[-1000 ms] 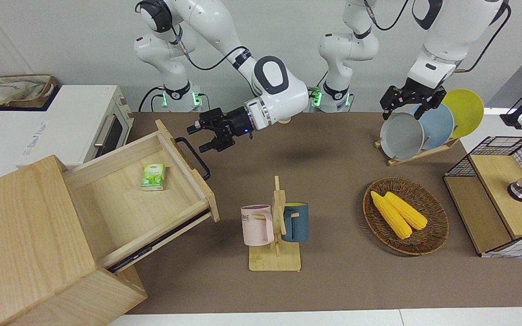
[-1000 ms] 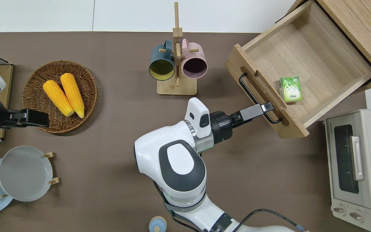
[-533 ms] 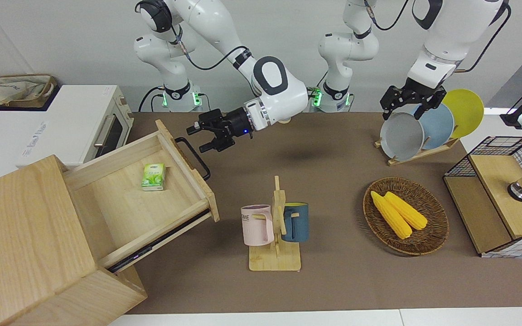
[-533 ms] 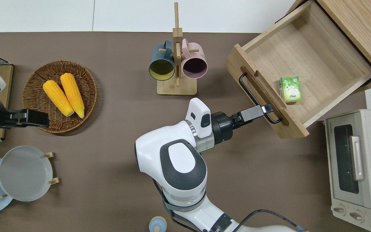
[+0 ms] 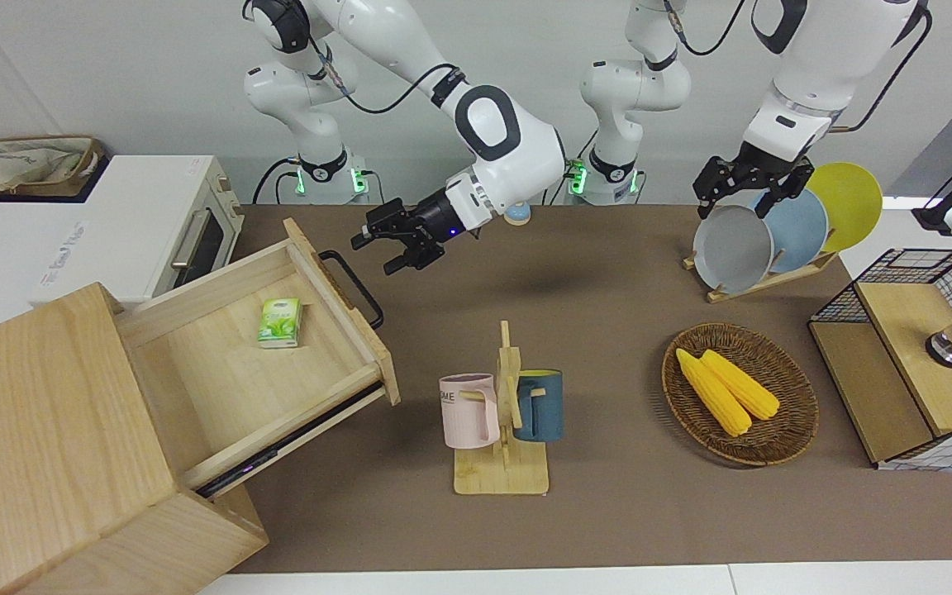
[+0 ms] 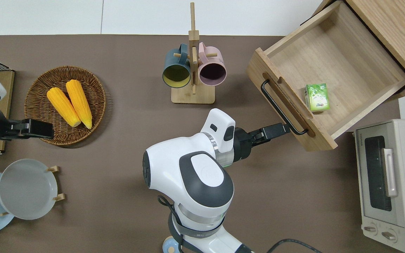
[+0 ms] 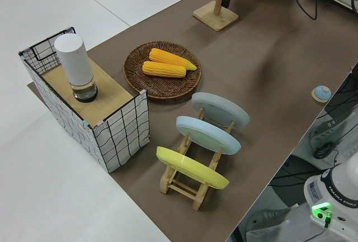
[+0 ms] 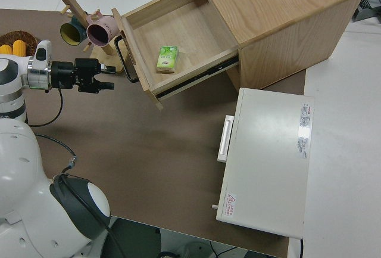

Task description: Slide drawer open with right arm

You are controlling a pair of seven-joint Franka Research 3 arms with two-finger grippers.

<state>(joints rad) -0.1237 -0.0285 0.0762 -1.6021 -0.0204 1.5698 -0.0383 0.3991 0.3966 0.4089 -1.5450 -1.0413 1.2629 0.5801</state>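
The pale-wood drawer [image 5: 228,364] [image 6: 343,63] [image 8: 184,31] stands pulled far out of the big wood box [image 5: 38,430] at the right arm's end of the table. A small green packet [image 5: 280,321] [image 6: 316,97] lies in it. Its black bar handle [image 5: 352,285] [image 6: 280,105] [image 8: 123,61] is free. My right gripper [image 5: 373,254] [image 6: 284,128] [image 8: 107,76] is open and empty. It is in the air just off the end of the handle that is nearer the robots, not touching it. The left arm is parked, its gripper [image 5: 734,200] open.
A white toaster oven [image 5: 145,223] [image 6: 389,182] stands beside the drawer, nearer the robots. A mug rack [image 5: 505,413] [image 6: 192,70] stands mid-table. A basket of corn [image 5: 740,392], a plate rack [image 5: 773,231] and a wire-grid box [image 5: 914,355] are toward the left arm's end.
My right gripper has drawn back off the drawer handle toward the robots. The drawer has not moved.
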